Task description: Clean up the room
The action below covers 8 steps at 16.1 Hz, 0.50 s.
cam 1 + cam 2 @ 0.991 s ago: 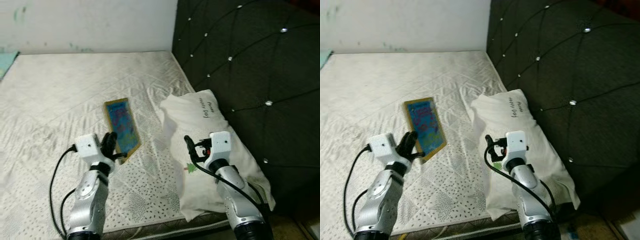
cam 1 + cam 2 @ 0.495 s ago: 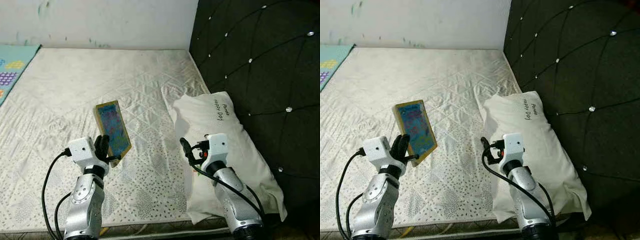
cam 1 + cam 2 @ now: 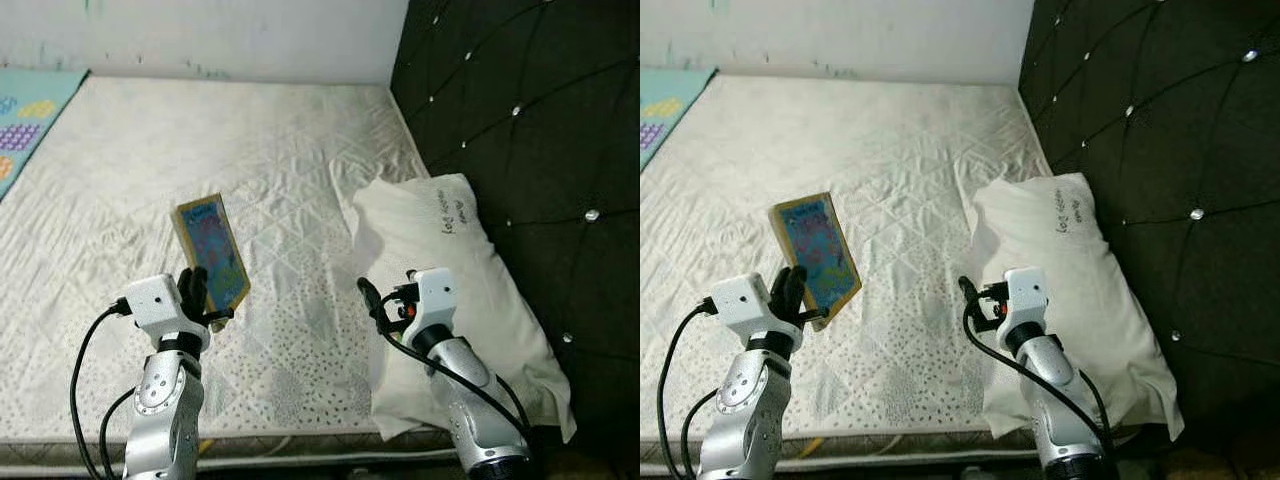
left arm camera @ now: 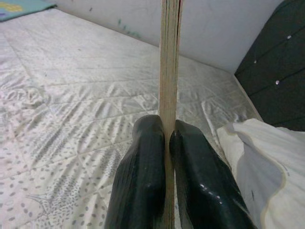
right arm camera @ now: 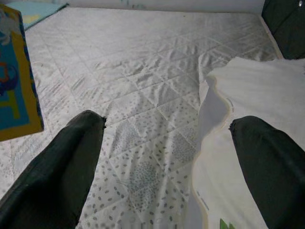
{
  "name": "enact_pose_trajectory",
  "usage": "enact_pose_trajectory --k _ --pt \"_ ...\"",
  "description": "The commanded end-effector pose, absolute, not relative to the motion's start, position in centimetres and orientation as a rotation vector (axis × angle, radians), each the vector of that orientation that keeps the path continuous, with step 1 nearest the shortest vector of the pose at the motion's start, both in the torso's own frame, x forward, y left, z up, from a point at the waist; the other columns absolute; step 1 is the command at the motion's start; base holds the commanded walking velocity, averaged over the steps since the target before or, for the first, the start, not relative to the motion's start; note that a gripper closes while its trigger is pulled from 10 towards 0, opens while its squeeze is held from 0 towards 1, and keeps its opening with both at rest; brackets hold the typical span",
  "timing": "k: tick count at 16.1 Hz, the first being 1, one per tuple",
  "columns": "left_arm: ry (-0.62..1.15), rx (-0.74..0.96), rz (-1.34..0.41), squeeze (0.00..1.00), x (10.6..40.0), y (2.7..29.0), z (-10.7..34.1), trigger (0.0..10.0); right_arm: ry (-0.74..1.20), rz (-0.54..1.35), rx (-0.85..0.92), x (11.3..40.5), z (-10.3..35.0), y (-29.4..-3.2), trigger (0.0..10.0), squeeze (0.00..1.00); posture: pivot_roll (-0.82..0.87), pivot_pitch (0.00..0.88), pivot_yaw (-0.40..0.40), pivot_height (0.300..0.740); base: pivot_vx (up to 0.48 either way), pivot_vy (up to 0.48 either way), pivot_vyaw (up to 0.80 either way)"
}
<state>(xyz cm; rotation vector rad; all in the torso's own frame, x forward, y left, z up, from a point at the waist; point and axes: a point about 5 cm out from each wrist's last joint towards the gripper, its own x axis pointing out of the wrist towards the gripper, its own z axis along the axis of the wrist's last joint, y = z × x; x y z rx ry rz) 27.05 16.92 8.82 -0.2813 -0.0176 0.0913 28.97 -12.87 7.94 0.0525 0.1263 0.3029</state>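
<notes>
Above the quilted mattress point(image 3: 290, 170), my left gripper point(image 3: 200, 300) pinches the picture book point(image 3: 212, 252) by its lower edge, lifted clear, I judge, for carrying away. My right gripper point(image 5: 167, 157) hangs spread wide, empty, beside the white pillow point(image 3: 450, 270), ready.

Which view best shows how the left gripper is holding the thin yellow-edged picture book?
The left wrist view: both black fingers pinch the thin yellow-edged picture book edge-on, pressed to either side. The eye views show the left gripper at the book's lower edge and its blue cover tilted above the white quilted mattress. The right wrist view catches one cover corner.
</notes>
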Motion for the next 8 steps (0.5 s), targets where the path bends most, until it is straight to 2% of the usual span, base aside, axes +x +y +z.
enact_pose_trajectory --k 1,8 --pt "-0.053 -0.277 0.095 0.00 27.02 16.78 9.52 10.0 0.138 0.305 0.046 28.68 7.77 -13.11 10.0 0.00 -0.11 0.127 -0.042 0.658 0.000 0.000 0.00" --pt "-0.088 -0.246 0.182 0.00 27.45 17.70 9.97 10.0 0.142 0.316 0.036 28.83 8.01 -13.15 10.0 0.00 -0.12 0.141 -0.052 0.658 0.000 0.000 0.00"
